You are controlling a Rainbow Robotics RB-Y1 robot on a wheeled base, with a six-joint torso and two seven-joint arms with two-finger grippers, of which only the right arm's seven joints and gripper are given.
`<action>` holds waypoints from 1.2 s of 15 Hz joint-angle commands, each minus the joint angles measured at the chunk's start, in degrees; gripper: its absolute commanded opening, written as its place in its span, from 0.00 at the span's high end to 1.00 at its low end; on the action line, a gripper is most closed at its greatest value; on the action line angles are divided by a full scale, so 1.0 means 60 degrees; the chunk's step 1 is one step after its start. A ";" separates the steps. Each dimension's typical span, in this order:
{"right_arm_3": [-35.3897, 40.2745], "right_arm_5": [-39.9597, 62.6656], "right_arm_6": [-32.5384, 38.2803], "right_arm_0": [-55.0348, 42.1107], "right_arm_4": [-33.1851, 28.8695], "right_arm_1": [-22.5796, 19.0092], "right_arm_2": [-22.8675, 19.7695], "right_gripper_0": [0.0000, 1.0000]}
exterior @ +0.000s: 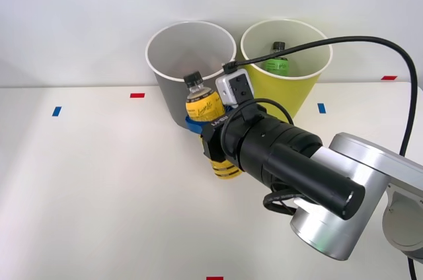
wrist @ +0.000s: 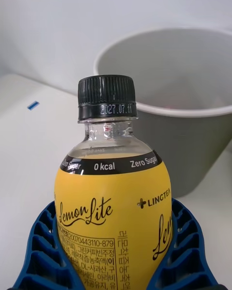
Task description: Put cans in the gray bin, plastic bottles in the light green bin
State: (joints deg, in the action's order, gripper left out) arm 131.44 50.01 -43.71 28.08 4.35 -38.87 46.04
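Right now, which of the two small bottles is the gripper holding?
The yellow-labelled, black-capped plastic bottle, clasped by the blue ribbed gripper before the gray bin. The green-labelled bottle sits inside the light green bin.

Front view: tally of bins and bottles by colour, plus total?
Gray bin: 1
Light green bin: 1
Yellow-label bottle, held in the right pincer: 1
Green-label bottle, inside the light green bin: 1
Total: 4

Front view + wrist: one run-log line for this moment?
right gripper: shut on yellow-label bottle | bottle: lifted, before gray bin | green-label bottle: inside light green bin | pending: yellow-label bottle to light green bin
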 commanded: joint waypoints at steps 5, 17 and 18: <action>0.0007 -0.2827 0.0180 -0.0622 -0.0358 0.0809 -0.1624 1.00; -0.2805 -0.5830 -0.0113 -0.0080 -0.1149 0.2947 -0.4275 1.00; -0.2937 -0.5830 -0.0128 -0.0050 -0.1296 0.2991 -0.4422 1.00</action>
State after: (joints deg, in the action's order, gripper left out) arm 114.72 15.04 -44.30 27.43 -2.57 -21.35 20.46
